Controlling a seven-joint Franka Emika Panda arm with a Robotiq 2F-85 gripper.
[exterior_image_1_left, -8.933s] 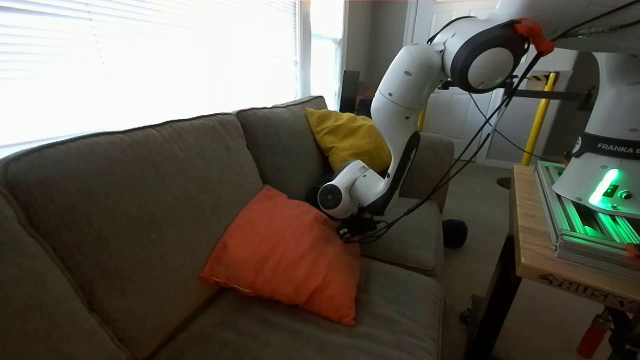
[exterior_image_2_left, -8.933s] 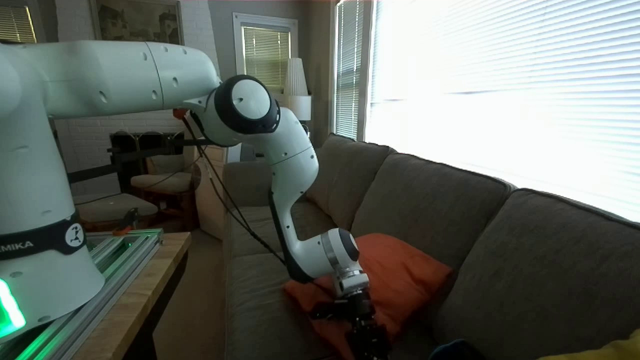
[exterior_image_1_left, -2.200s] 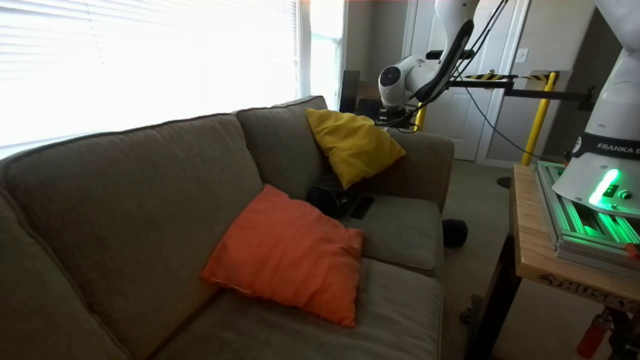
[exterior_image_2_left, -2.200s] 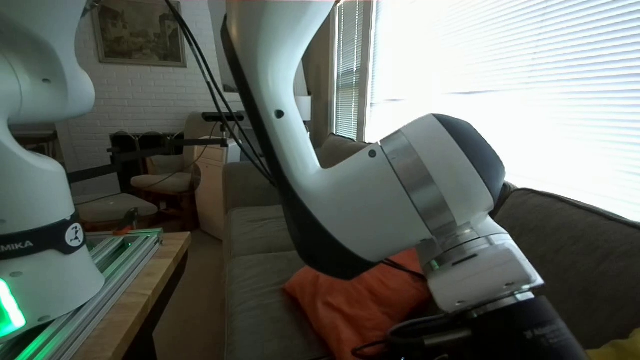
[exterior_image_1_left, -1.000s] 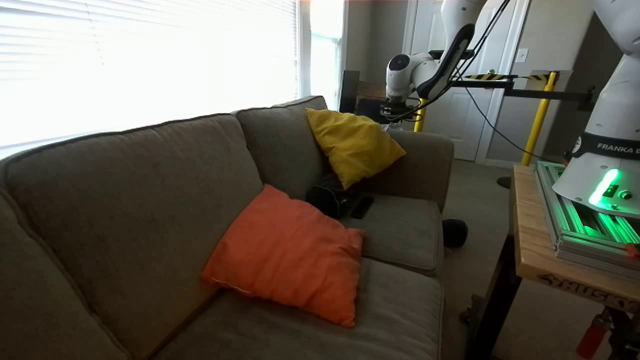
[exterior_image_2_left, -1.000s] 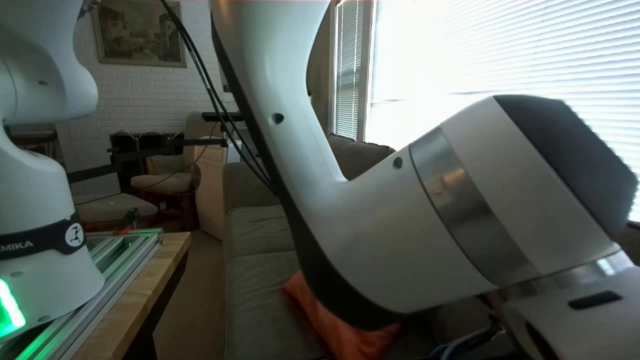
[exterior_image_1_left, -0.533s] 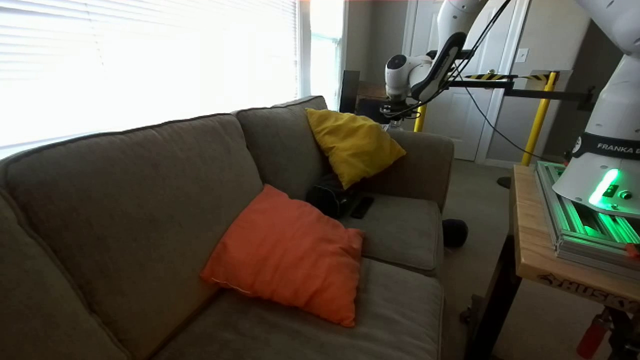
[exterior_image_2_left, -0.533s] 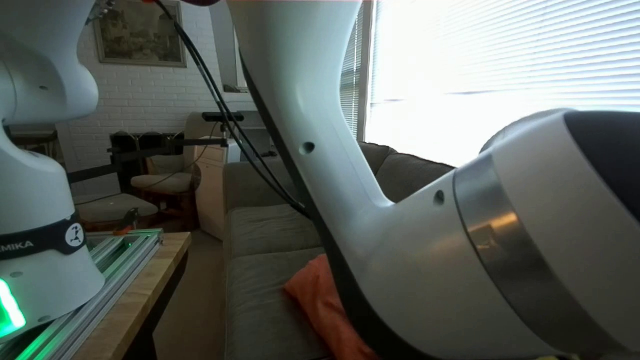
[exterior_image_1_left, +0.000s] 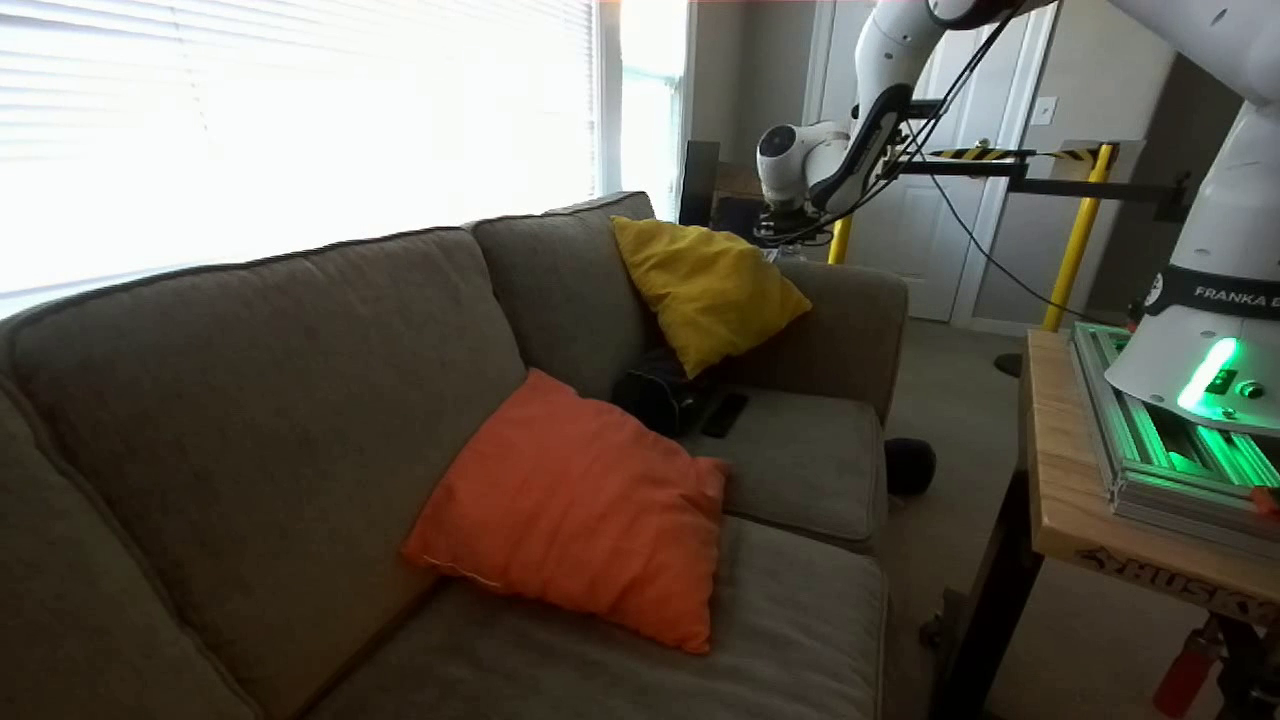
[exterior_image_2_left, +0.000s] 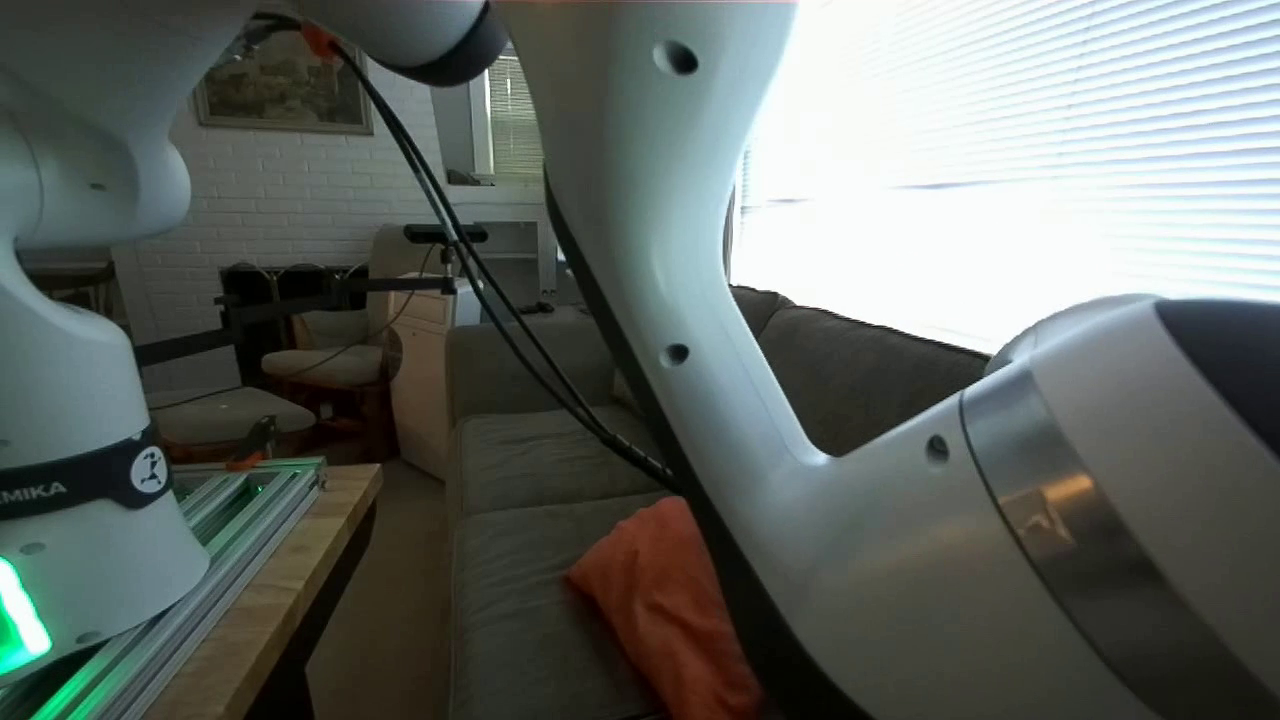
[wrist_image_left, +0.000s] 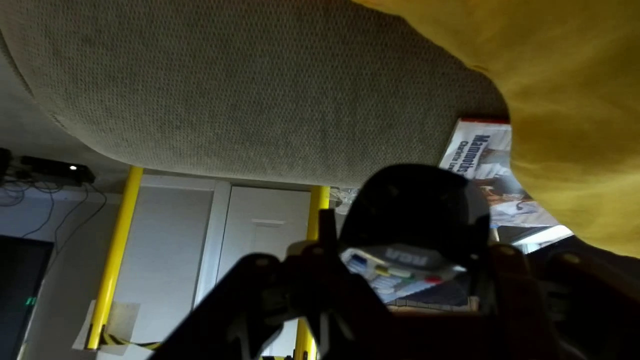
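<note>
Within the gripper (wrist_image_left: 414, 235), a black remote control (wrist_image_left: 415, 205) sits clasped, its pale face showing coloured buttons and inverted letters that look like RCA. A finger stands at each side of it, so I judge the tool to be grasping it. Over the last moment the arm (exterior_image_1_left: 885, 55) has brought the gripper a little lower and, seen in an exterior view, slightly across toward the window (exterior_image_1_left: 300, 120); several seconds earlier it was down beside the orange pillow (exterior_image_1_left: 575, 520). For the work in hand, that suggests a carrying stage, the grip made and the position being adjusted.

Right behind the remote, the wrist view shows a book titled Mammoths (wrist_image_left: 492, 172), partly covered by the yellow pillow (exterior_image_1_left: 710, 290); whether remote and book touch, I cannot tell. Beside them is the sofa's armrest (wrist_image_left: 250, 100), though how far above or past it the remote hangs is unclear. Farther out, on the seat, a slim dark handset (exterior_image_1_left: 725, 415) lies next to a black bundle (exterior_image_1_left: 655, 395); these and both pillows have stayed put through the latest pictures. Across from the sofa, the Husky workbench (exterior_image_1_left: 1065, 460) bears the robot's base (exterior_image_1_left: 1180, 345).
</note>
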